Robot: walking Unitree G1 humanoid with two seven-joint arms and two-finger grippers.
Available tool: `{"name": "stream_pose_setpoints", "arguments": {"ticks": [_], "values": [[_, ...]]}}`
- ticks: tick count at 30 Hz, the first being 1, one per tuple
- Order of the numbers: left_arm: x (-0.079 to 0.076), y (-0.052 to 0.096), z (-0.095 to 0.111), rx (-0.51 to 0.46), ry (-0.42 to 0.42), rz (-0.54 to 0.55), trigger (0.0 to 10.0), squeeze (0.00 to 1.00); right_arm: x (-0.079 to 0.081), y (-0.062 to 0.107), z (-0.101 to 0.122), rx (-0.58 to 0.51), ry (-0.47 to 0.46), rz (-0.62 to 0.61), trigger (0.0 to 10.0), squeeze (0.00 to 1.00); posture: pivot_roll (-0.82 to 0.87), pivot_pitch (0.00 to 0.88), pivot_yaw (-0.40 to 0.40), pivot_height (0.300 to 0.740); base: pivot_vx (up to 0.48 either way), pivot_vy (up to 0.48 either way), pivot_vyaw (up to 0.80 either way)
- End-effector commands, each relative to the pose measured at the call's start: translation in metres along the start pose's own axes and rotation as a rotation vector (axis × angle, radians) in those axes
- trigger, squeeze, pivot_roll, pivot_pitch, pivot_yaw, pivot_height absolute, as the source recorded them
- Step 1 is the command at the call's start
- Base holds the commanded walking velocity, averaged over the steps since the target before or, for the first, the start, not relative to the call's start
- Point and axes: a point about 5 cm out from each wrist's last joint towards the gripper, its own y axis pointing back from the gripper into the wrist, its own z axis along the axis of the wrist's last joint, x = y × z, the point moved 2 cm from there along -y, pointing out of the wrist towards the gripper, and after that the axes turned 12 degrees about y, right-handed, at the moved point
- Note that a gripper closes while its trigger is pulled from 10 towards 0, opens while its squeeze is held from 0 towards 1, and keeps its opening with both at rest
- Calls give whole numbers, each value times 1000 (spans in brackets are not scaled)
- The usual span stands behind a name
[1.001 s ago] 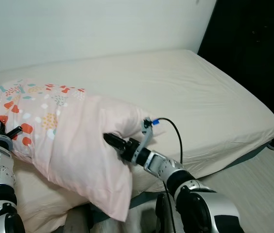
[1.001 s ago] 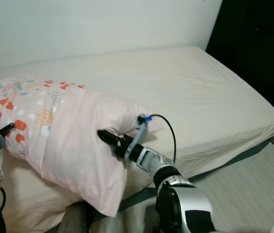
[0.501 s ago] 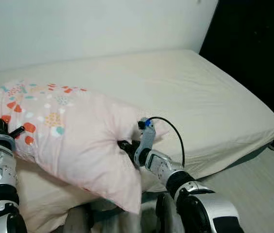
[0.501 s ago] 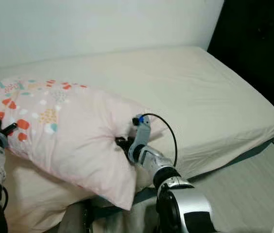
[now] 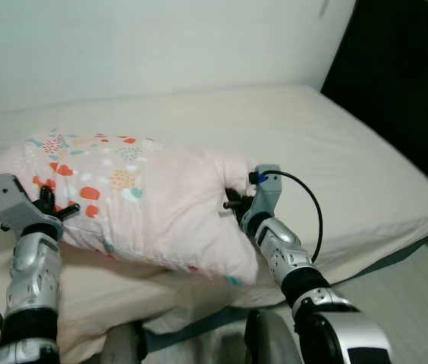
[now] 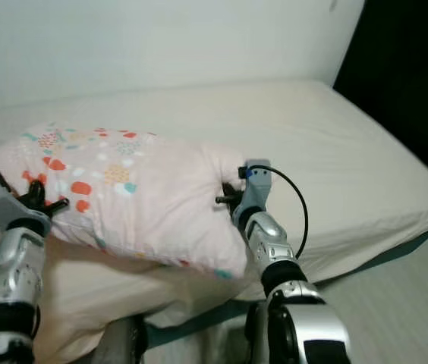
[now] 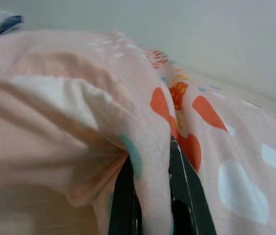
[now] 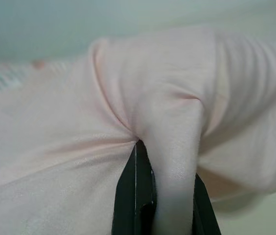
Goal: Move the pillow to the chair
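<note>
Risk assessment, left to right. At the left of the left eye view, the left gripper [image 5: 53,214] is clamped on a thin fold at the patterned end of the pillow [image 5: 146,201]. In the left wrist view its fingers [image 7: 182,181] stand close together with only a ridge of cloth between them. The judgement is that this pinch holds casing rather than filling. If the load shifts, the fabric could slide out.

At centre frame, the right gripper [image 5: 234,205] is likewise closed on a bunched tuck at the plain end. The right wrist view shows the fingers [image 8: 133,188] squeezing a narrow pleat. The same slip hazard applies. A black cable [image 5: 309,208] loops off the right wrist and could snag the cloth when the arms turn.

The pillow is held between the two grippers, lifted over the near part of the bed [image 5: 335,144], its lower corner drooping toward the mattress edge. An unsupported middle will likely sag further in transit and may drag. No chair is in view, so the robot must turn while carrying.

Materials: the pillow is soft, plump and roughly rectangular, in pale pink cotton-like cloth, matte and creased. Orange, teal and white shapes are printed on the left portion. The bed sheet is smooth cream fabric.
</note>
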Motion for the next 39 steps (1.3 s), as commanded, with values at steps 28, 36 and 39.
{"name": "stream_pose_setpoints", "arguments": {"ticks": [28,36,39], "values": [[-86,33,-48,143,-386,-294,10000,0,19,19,14,-125,160,66,10000,0,66,0,-95,603,0,0,0],[-87,35,-48,144,-367,-280,10000,0,21,20,10,-113,180,73,10000,0,63,0,-93,622,0,0,0],[-87,37,-50,143,-381,-281,10000,0,20,21,9,-108,185,73,10000,0,63,0,-96,632,0,0,0]]}}
